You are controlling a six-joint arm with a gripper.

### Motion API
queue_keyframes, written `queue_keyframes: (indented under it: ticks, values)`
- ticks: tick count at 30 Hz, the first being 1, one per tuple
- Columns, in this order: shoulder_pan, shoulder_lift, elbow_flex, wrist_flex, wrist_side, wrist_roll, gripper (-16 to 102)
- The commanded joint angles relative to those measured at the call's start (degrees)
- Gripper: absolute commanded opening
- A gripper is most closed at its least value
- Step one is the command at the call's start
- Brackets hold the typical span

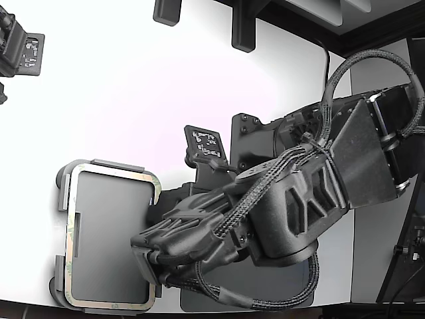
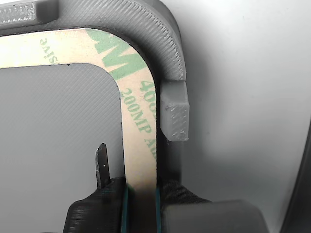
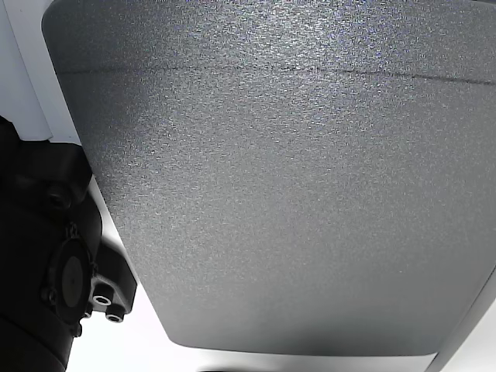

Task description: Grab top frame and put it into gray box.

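Note:
The top frame, a beige-tan ring with green mottling, lies flat inside the gray box at the exterior view's lower left. My gripper reaches over the frame's right side. In the wrist view the frame's strip, printed with green lettering, runs between my two teal-edged pads. The pads touch both edges of the strip, one inside the open centre, one beside the box's wall. My gripper is shut on the strip. A raised tab of the box stands just beyond it.
A dark grey flat mat lies under the arm near the table's front edge and fills the other view. My black wrist camera is behind the gripper. Black fixtures stand at the back, another at the far left.

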Motion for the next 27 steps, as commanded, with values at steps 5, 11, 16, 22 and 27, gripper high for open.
queue_keyframes:
  ticks: [5,11,16,22,27]
  values:
    - [-0.9,0.5,-2.1,0.4,-0.3,-0.6,46]
    - [-0.9,0.7,-3.5,0.4,0.3,-0.7,100]
    - [-0.9,1.1,-7.4,0.4,3.1,-1.7,100]
    - [-0.3,5.7,-10.7,-2.6,11.4,-7.8,100]
    - [-0.4,19.5,3.5,-18.0,21.2,-41.5,100]
